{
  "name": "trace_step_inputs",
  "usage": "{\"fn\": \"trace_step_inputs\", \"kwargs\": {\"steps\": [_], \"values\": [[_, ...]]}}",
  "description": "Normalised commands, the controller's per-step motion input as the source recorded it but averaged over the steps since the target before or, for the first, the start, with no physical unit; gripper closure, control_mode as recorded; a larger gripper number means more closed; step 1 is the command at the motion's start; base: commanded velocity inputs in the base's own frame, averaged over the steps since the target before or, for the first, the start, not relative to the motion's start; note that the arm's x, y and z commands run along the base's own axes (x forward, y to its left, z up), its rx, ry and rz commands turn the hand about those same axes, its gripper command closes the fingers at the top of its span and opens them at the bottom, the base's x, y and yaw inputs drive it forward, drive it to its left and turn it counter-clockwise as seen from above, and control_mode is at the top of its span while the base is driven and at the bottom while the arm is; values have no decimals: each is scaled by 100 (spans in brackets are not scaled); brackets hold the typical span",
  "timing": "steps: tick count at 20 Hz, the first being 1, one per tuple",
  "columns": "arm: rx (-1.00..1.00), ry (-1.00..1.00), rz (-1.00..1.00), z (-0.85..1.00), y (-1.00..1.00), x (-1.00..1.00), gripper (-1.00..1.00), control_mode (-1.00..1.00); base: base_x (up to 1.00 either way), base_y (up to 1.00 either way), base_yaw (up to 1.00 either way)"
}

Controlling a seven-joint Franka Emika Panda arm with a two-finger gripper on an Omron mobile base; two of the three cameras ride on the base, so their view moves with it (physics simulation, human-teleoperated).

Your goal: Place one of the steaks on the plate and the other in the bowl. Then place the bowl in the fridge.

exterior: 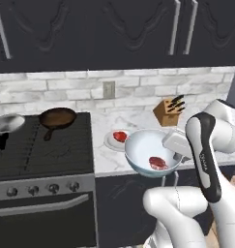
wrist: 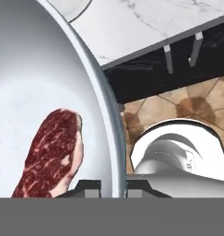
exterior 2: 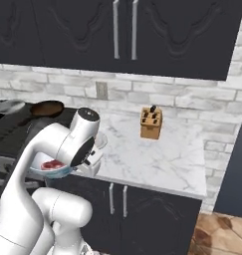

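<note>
My gripper (wrist: 113,186) is shut on the right rim of the white bowl (exterior: 148,147), one fingertip inside the wall and one outside. The bowl hangs tilted above the counter's front edge. One red steak (exterior: 157,162) lies inside the bowl (wrist: 30,87), and the steak (wrist: 51,154) is close to the gripped rim. The other steak (exterior: 120,136) rests on the small pale plate (exterior: 110,141) on the counter, just left of the bowl. From the right, the bowl (exterior 2: 55,173) and its steak (exterior 2: 53,164) peek out under my arm. The fridge is out of view.
A stove (exterior: 41,150) with a dark pan (exterior: 57,117) and a grey pan (exterior: 7,123) stands to the left. A knife block (exterior: 168,111) sits at the back of the marble counter (exterior 2: 152,159). Dark cabinets (exterior 2: 117,199) and a tiled floor (exterior 2: 222,234) lie below.
</note>
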Motion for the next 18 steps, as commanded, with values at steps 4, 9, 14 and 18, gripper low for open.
{"fn": "trace_step_inputs", "kwargs": {"steps": [4,9,14,18], "values": [[0,0,0,0,0,0,100,100,-30,77,42],[0,0,0,0,0,0,100,100,-46,86,49],[0,0,0,0,0,0,100,100,-35,97,70],[0,0,0,0,0,0,100,100,-8,72,75]]}}
